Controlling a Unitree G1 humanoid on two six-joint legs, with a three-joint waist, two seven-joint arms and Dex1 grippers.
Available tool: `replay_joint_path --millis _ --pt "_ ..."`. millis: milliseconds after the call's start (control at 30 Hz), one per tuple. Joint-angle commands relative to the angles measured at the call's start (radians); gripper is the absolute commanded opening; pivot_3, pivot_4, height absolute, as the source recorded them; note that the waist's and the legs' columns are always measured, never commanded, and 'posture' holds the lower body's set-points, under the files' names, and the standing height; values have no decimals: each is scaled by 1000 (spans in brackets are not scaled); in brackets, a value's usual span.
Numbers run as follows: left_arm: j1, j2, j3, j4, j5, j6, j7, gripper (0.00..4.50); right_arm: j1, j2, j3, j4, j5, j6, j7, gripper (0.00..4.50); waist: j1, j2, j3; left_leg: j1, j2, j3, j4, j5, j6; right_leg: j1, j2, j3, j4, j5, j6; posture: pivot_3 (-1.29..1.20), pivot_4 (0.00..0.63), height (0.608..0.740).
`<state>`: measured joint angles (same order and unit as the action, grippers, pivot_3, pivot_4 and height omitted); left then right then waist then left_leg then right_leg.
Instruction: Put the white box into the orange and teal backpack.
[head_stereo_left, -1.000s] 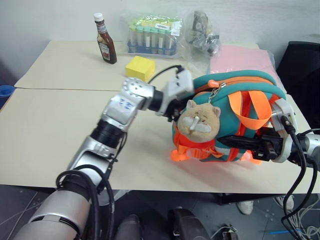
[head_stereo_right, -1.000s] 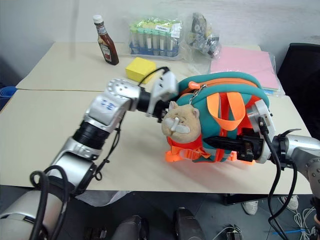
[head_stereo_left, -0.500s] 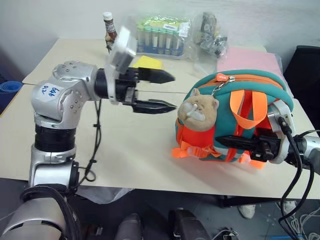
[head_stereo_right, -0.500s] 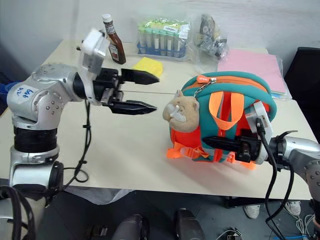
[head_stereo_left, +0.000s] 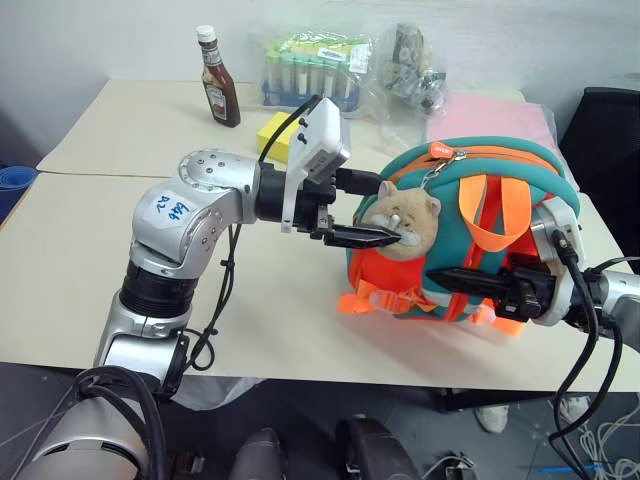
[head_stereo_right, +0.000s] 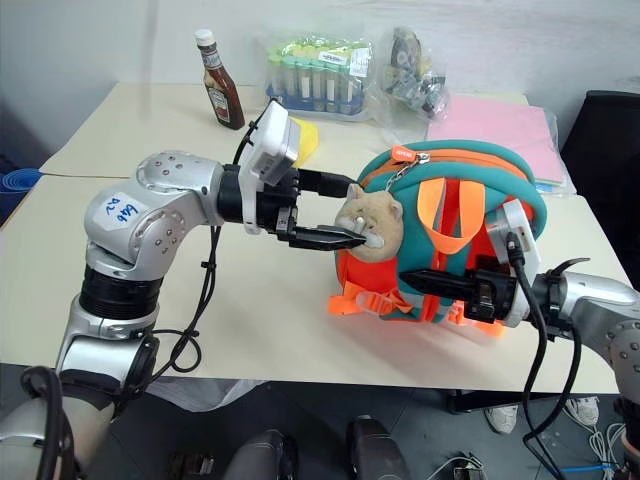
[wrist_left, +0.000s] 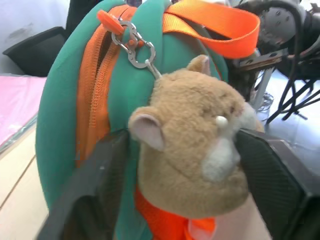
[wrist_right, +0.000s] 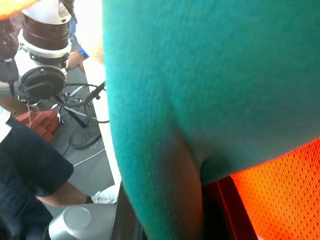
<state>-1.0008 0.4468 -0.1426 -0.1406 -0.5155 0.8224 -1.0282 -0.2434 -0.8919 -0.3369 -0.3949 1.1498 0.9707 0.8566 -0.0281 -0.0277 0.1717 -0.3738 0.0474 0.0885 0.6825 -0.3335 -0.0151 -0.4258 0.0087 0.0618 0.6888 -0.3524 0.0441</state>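
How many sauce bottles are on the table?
1. The sauce bottle stands upright at the table's far side, left of the bagged tubes. More could be hidden behind the backpack.

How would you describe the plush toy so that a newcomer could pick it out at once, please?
Find the orange and teal backpack standing on the beige table. The plush toy hangs from its zipper pull on the front, between the left gripper's fingers: the one beige, furry animal face there.

Counted on the table (head_stereo_left: 90, 260): one orange and teal backpack (head_stereo_left: 505, 190) with one plush toy (head_stereo_left: 405, 222) attached, one ketchup bottle (head_stereo_left: 217, 85) far left, one yellow sponge block (head_stereo_left: 274, 134). Also one bagged rack of tubes (head_stereo_left: 305, 75), one clear bag of small parts (head_stereo_left: 405, 70), one pink sheet (head_stereo_left: 480, 112) far right.
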Motion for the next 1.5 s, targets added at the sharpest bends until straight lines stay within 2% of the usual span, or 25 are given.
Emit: replay_joint_path --millis 33,233,300,567,700,867,967,1100,1233,1333,1400,1467,1500 --pt "6 6 5 -23 -32 0 -17 2225 1 9 -26 -40 27 -11 -15 0 0 0 0 0 0 0 0 0 0 0 0 0 0 0 0 0 150 740" --pt "-7 27 29 -10 -45 5 -29 534 10 13 -22 -40 23 -19 -26 0 -1 0 0 0 0 0 0 0 0 0 0 0 0 0 0 0 150 740" --pt "-21 35 41 11 -45 6 -26 315 11 13 -21 -36 20 -21 -26 0 -2 0 0 0 0 0 0 0 0 0 0 0 0 0 0 0 150 740" --pt "-110 116 158 120 -154 44 -107 311 33 -7 -46 -7 5 -25 -11 0 -4 0 0 0 0 0 0 0 0 -1 0 0 0 0 0 0 150 740" --pt "-204 235 180 351 -169 80 -242 311 61 -12 -64 13 -15 -33 0 0 -6 0 0 0 0 0 0 0 0 -1 1 0 0 0 0 0 150 740" --pt "-231 270 106 495 -80 19 -307 311 83 -9 -62 17 -38 -53 7 0 0 0 0 0 0 0 0 0 0 0 0 0 0 0 0 0 150 740" --pt "-184 297 34 511 23 -111 -355 311 88 -6 -67 14 -36 -58 3 0 0 0 0 -1 0 0 1 0 0 -1 0 0 -1 0 0 0 150 740" --pt "-61 339 -87 481 215 -370 -373 311 90 -7 -85 16 -21 -56 -6 0 -7 0 0 0 0 1 -1 0 0 -1 0 0 0 0 0 0 150 740" --pt "41 328 -175 476 406 -630 -289 311 95 -14 -97 17 -17 -54 -1 0 -1 0 0 1 0 1 0 0 0 -1 0 0 1 0 0 0 150 740" --pt "107 291 -210 465 488 -763 -224 311 93 -17 -97 19 -25 -56 5 0 3 0 0 0 0 1 0 0 1 -1 -1 0 0 0 0 0 150 740" --pt "156 236 -209 444 495 -781 -172 311 90 -15 -92 20 -32 -60 7 0 3 0 0 0 0 1 0 -1 2 0 -1 0 -1 0 0 0 150 740" --pt "182 190 -180 418 457 -724 -152 311 92 -17 -80 15 -58 -75 13 0 3 0 0 0 0 1 0 -1 2 0 -2 0 0 0 0 0 150 740" --pt "189 176 -157 401 428 -672 -151 311 101 -28 -71 13 -75 -77 25 311 2 -1 0 0 0 1 1 -1 2 0 -2 0 0 0 0 0 150 740"
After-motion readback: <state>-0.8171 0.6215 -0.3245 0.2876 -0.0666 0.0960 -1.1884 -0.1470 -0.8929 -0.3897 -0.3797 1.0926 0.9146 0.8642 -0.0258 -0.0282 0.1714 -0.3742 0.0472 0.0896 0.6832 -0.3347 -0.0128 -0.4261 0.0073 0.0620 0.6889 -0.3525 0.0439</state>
